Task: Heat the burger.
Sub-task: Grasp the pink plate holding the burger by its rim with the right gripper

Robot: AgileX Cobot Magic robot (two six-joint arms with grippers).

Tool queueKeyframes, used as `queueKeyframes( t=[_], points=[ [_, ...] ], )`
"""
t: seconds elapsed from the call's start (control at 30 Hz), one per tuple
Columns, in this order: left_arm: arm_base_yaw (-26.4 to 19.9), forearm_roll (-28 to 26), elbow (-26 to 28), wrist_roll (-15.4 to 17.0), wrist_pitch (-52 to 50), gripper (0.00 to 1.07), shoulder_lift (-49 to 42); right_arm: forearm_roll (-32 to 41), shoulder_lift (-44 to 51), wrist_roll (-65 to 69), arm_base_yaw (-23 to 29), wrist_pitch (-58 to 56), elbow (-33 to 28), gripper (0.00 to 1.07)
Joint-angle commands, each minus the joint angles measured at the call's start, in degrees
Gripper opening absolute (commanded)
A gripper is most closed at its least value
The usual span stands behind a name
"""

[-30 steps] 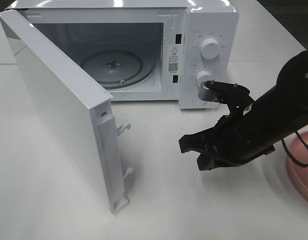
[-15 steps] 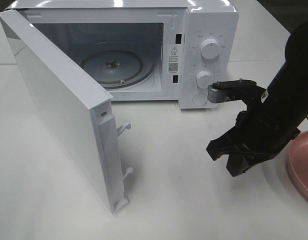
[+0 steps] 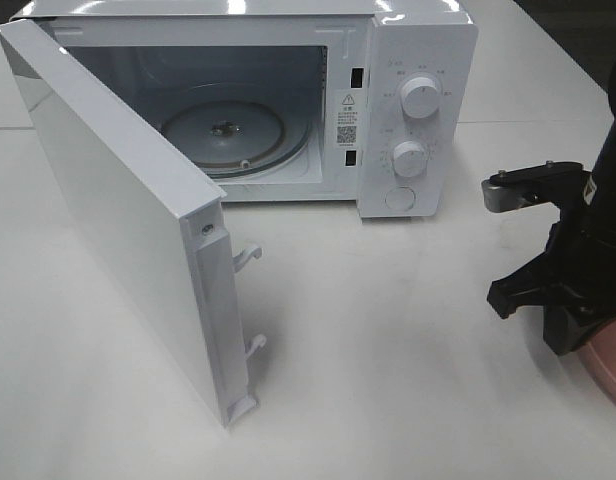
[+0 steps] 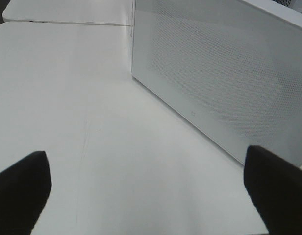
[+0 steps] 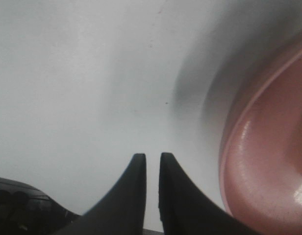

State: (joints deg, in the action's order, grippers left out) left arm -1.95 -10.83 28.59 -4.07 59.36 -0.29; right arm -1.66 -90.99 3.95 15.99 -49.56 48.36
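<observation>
The burger is out of view in every frame. My right gripper (image 3: 553, 320) hangs low over the table at the right edge, beside the rim of a pink plate (image 3: 614, 368). In the right wrist view its two dark fingers (image 5: 136, 191) stand only a narrow slit apart, with nothing between them, and the pink plate (image 5: 268, 161) lies just beside them. My left gripper (image 4: 151, 196) is open wide and empty over bare table, facing the outside of the microwave door (image 4: 224, 73). The exterior view does not show the left arm.
A white microwave (image 3: 418, 50) stands at the back with its door (image 3: 118, 210) swung far out toward the front left. Its glass turntable (image 3: 223, 130) is bare. Two dials (image 3: 420, 97) sit on its right panel.
My right arm has swung rightward, away from the microwave's control panel and over to the pink plate. Its fingers have parted slightly. The left gripper has not moved.
</observation>
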Motion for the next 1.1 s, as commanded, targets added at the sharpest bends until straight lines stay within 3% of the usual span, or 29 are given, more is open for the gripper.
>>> queueKeyframes(
  t=[0.03, 0.1, 0.17, 0.2, 0.23, 0.27, 0.3, 0.33, 0.37, 0.43, 0.5, 0.9, 1.1],
  points=[
    [0.1, -0.1, -0.1, 0.0, -0.5, 1.00, -1.0, -2.5, 0.4, 3.2, -1.3, -0.9, 0.2, 0.14],
    [0.1, -0.1, -0.1, 0.0, -0.5, 1.00, -1.0, -3.6, 0.4, 5.2, -1.7, -0.7, 0.2, 0.17],
    [0.1, -0.1, -0.1, 0.0, -0.5, 1.00, -1.0, -7.3, 0.5, 9.3, -3.1, -0.7, 0.2, 0.36],
    [0.1, -0.1, -0.1, 0.0, -0.5, 1.00, -1.0, -7.3, 0.5, 9.3, -3.1, -0.7, 0.2, 0.36],
    [0.1, -0.1, -0.1, 0.0, -0.5, 1.00, -1.0, -7.5, 0.8, 9.4, -3.3, -0.7, 0.2, 0.44],
    [0.1, -0.1, -0.1, 0.0, -0.5, 1.00, -1.0, -7.6, 1.7, 9.2, -3.7, -0.2, 0.2, 0.60],
    [0.1, -0.1, -0.1, 0.0, -0.5, 1.00, -1.0, -7.6, 1.7, 9.2, -3.7, -0.2, 0.2, 0.60],
    [0.1, -0.1, -0.1, 0.0, -0.5, 1.00, -1.0, -7.7, 2.8, 8.5, -3.7, 0.1, 0.2, 0.76],
    [0.1, -0.1, -0.1, 0.0, -0.5, 1.00, -1.0, -7.7, 2.8, 8.5, -3.7, 0.1, 0.2, 0.76],
    [0.1, -0.1, -0.1, 0.0, -0.5, 1.00, -1.0, -7.8, 4.1, 7.4, -3.7, 0.2, 0.2, 0.97],
    [0.1, -0.1, -0.1, 0.0, -0.5, 1.00, -1.0, -7.8, 4.2, 7.2, -3.7, 0.3, 0.2, 1.02],
    [0.1, -0.1, -0.1, 0.0, -0.5, 1.00, -1.0, -7.8, 4.2, 7.8, -3.7, 3.3, -0.3, 0.97],
    [0.1, -0.1, -0.1, 0.0, -0.5, 1.00, -1.0, -7.8, 2.1, 10.3, -3.7, 7.9, -3.6, 0.93]
  ],
)
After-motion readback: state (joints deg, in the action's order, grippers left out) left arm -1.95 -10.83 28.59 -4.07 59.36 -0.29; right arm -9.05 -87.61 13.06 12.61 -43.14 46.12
